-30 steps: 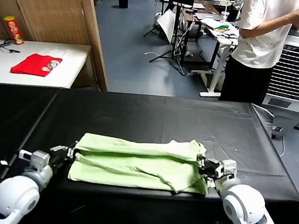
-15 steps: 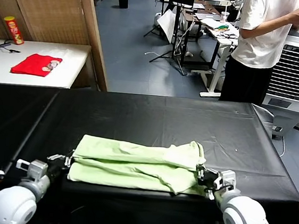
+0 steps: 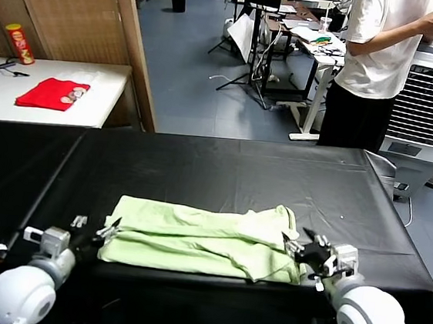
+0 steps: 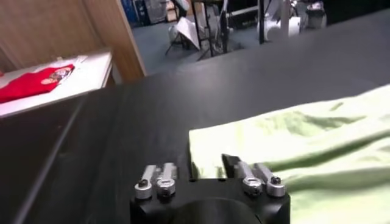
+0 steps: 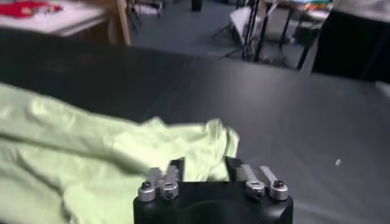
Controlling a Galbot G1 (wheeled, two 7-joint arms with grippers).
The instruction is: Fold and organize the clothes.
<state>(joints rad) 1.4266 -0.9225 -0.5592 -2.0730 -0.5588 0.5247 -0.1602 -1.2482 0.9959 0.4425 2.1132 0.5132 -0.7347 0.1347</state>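
One pale yellow-green short-sleeved shirt [image 3: 202, 239] of thin, soft fabric lay folded into a long, rumpled band on the black-covered counter [image 3: 223, 170], close to its near edge. The left claw [image 3: 94, 232] sat at the shirt's left end, its jaws standing apart with nothing between them; in the left wrist view the shirt's [image 4: 298, 152] straight folded edge ran just ahead of the gap, with one finger over the cloth and the other over bare black cover. The right claw [image 3: 306, 249] sat at the shirt's right end, likewise spread wide and gripping nothing; in the right wrist view the bunched corner of the shirt [image 5: 91, 158] lay just beyond its fingertips, spreading away to one side.

The cloth looked light and limp, creased in shallow waves, with one layer folded over another along the length and a puckered lobe at the far right corner. The counter's cover was smooth, dark and faintly glossy, with a few wrinkles.

Well apart, on a white side table [image 3: 90, 110] to the left, lay a flat red folded garment [image 3: 52, 93] and an upright red and yellow cylindrical can [image 3: 20, 43]. A person in a white T-shirt [image 3: 382, 63] stood beyond the counter's far right corner.
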